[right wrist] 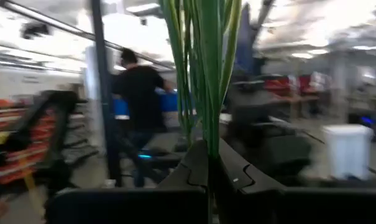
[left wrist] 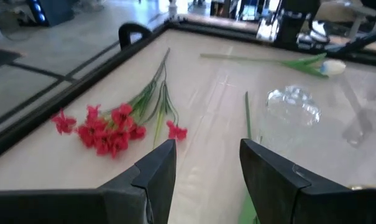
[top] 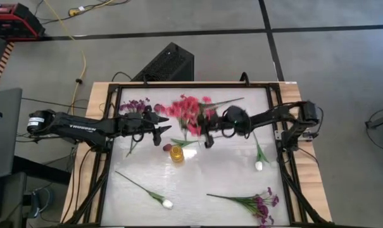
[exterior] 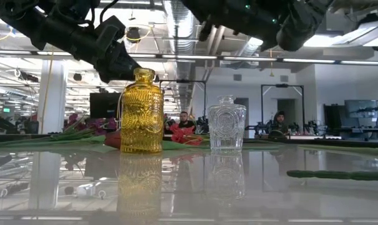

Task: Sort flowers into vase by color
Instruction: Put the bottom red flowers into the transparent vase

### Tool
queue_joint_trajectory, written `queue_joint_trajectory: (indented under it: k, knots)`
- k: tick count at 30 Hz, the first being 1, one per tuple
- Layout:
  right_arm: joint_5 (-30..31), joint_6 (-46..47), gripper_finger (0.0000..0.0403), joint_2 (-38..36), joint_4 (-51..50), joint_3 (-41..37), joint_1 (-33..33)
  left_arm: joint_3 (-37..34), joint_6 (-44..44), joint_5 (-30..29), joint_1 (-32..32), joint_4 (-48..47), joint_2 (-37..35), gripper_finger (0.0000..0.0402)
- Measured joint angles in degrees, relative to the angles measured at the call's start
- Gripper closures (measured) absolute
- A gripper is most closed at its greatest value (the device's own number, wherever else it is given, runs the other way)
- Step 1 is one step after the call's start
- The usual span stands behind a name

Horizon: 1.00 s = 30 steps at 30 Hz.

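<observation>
Right gripper (right wrist: 209,163) is clamped on a bundle of green stems (right wrist: 203,68) — fingers pinched together with the stalks rising straight up out of the seam between them. From above, that gripper (top: 207,134) sits mid-table with the red-pink spray (top: 190,114) blurred just off its fingertips, so this looks like the carry toward a vase.

Two vases stand close together: the yellow vase (exterior: 140,112) and the clear glass vase (exterior: 227,124). Which one is meant for red I can't tell. To do this step well, I'd judge the stems should hang plumb over the narrow mouth before lowering — a tilted bundle would catch the rim and could tip a light vase.

Left gripper (left wrist: 203,165) hovers with its fingers spread and nothing between them; beyond its tips lie red blossoms (left wrist: 107,130) on the tabletop, and the clear vase off to one side of the fingers.

Room to move: the table frame (top: 109,126) runs along the sides, and the two grippers face each other closely in the high view, so the tightest gap is between the arms. White buds (top: 259,166) and a purple spray (top: 262,204) lie well apart from both.
</observation>
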Motion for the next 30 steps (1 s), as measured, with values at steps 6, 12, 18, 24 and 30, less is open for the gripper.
queue_joint_trajectory:
  k: [6,12,18,24,30]
  knots:
    - [0.22,0.17,0.0374,-10.92,-14.59,-3.58,-4.91,-0.02,-0.94,-0.05,0.0,-3.97,0.0,0.0235]
    - [0.52,1.05,0.0374,-20.37,-14.9,-11.14,-8.07,-0.02,-1.01,-0.09,0.0,-5.27,0.0,0.0235]
    - [6.83,1.7,0.0374,-26.83,-5.04,-21.73,-8.49,-0.02,-0.8,-0.15,-0.02,-5.44,0.0,0.0235]
    - [12.83,4.11,0.0372,-23.72,6.83,-27.27,-6.95,-0.02,-0.59,-2.85,0.09,-5.07,0.0,0.0235]
    - [13.44,5.0,0.0373,-16.11,15.12,-27.4,-5.05,-0.02,-1.15,-2.98,0.09,-3.29,0.0,0.0235]
